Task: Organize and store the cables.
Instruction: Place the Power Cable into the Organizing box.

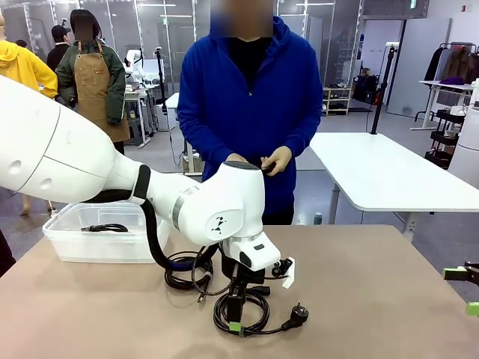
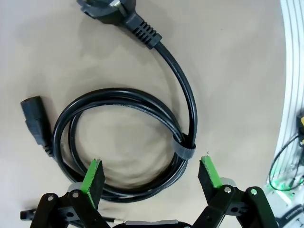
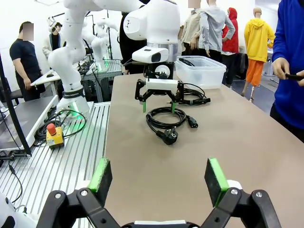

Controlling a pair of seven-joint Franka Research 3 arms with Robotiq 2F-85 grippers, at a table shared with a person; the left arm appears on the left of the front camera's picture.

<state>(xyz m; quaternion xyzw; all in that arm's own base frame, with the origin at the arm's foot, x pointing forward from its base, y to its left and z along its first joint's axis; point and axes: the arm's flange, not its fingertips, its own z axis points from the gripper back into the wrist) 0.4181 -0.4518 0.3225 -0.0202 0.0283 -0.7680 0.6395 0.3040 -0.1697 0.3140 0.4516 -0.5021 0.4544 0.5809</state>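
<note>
The tan table [image 1: 359,299] filled the lower half of the front view, and a clear bin [image 1: 90,250] stood on it at the left, near its far edge. A coiled cable [image 1: 258,323] lay flat at bottom centre, bound by a strap [image 2: 184,151], its plug [image 1: 298,315] trailing to the right. A second coil [image 1: 183,283] lay just up and left of it, between it and the bin.
</note>
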